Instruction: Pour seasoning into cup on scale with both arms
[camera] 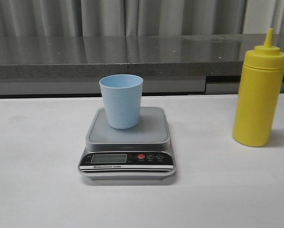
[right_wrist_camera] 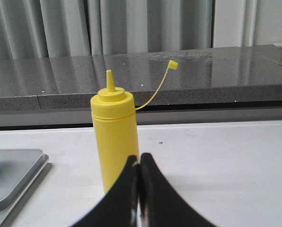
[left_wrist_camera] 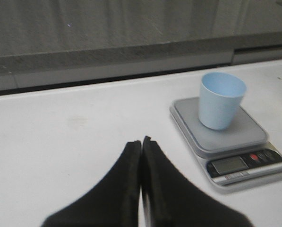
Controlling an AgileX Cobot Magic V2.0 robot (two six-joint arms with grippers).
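On the white tabletop I see the scale at centre, the seasoning upright to its right, and the cup standing on the plate. My right fingers, clenched empty, face the bottle straight ahead, its long axis vertical. My left fingers, also clenched, sit well apart from the cup.

yellow seasoning bottle upright, closed right claw before it
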